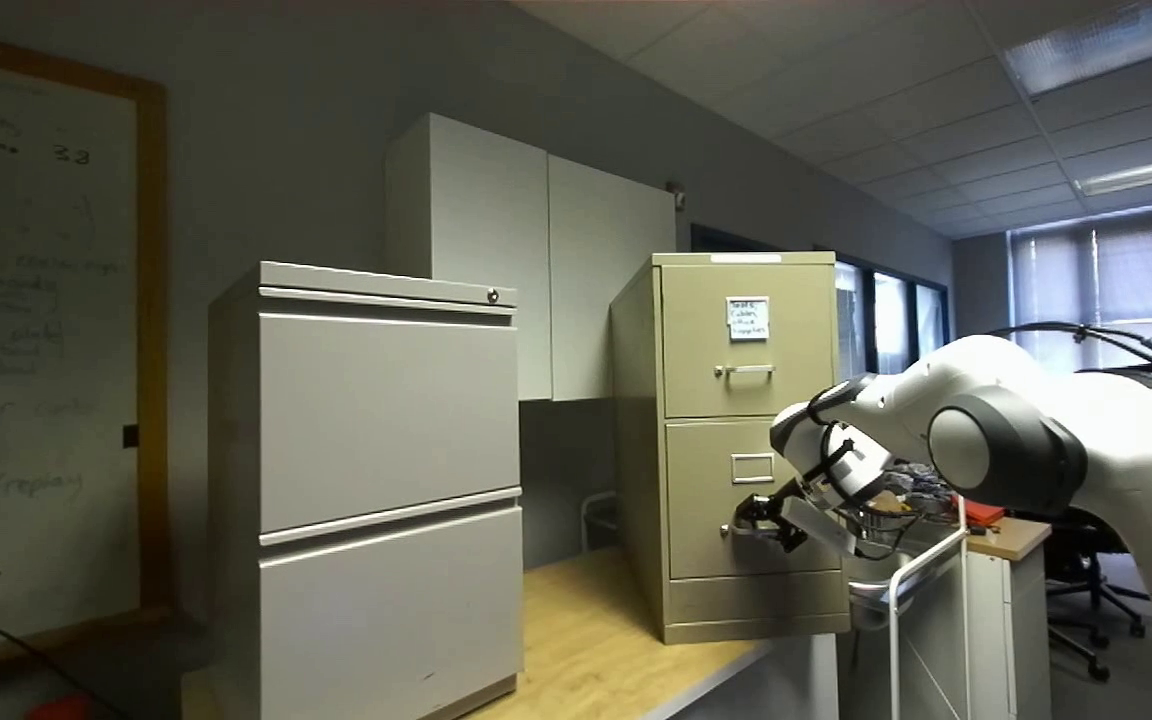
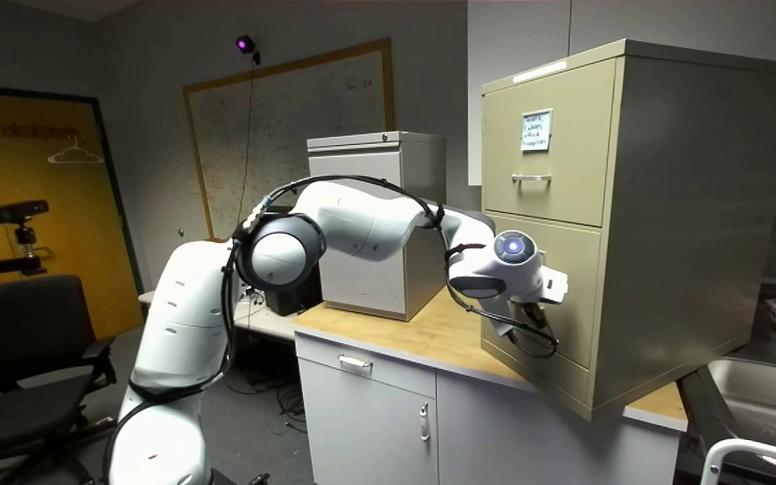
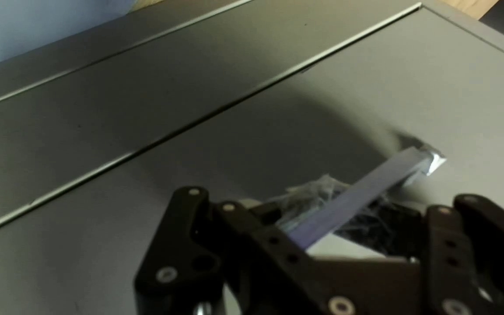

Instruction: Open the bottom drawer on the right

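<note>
The bottom drawer [image 1: 701, 485] is the lower tan front of the narrow filing cabinet [image 1: 640, 450]. Its front looks flush with the cabinet, and an empty label holder [image 1: 753, 468] sits above its pull. In the wrist view the flat silver pull [image 3: 365, 188] runs diagonally across my fingertips; its lower end disappears behind a black finger link. My gripper [image 3: 344, 214] is shut on this pull, with tape-wrapped fingertips [image 3: 311, 197] on either side. In an exterior view my gripper [image 1: 768, 528] is at the pull; from the opposite side the wrist [image 2: 516, 269] hides most of it.
A wide light-grey cabinet [image 1: 386, 430] shares the wooden countertop [image 1: 591, 620]. The tan cabinet's front corner [image 2: 590, 404] overhangs the counter edge. Close by are a white rail [image 1: 901, 620] and a sink [image 2: 765, 391]. The upper drawer [image 2: 550, 135] carries a paper label.
</note>
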You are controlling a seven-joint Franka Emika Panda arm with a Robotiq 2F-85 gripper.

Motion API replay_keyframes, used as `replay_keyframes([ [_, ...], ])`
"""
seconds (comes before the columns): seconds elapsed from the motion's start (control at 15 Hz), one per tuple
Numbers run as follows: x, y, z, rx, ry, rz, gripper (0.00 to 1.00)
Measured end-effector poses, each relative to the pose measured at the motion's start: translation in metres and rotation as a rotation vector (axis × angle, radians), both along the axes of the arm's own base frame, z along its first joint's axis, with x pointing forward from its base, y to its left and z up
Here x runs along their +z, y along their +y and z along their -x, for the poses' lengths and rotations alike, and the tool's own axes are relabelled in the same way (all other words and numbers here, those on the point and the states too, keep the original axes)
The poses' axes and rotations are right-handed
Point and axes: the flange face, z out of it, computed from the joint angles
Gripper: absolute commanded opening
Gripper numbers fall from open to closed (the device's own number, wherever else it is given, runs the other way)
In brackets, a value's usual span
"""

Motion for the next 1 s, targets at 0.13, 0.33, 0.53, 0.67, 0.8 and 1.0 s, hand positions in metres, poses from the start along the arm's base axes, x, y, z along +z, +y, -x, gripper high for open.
replay_keyframes([
  [0.13,-0.0003,-0.0001,-0.0003,-0.001,0.0,0.0,0.01],
  [0.33,-0.0003,-0.0002,-0.0003,-0.001,0.0,0.001,0.03],
  [0.53,-0.0005,-0.0003,-0.0002,-0.002,0.0,0.001,0.04],
  [0.67,-0.0005,-0.0003,-0.0002,-0.002,0.0,0.001,0.03],
  [0.8,-0.0005,-0.0002,-0.0004,-0.002,0.0,0.001,0.03],
  [1.0,0.0016,0.0002,0.0003,0.012,0.012,0.011,0.03],
])
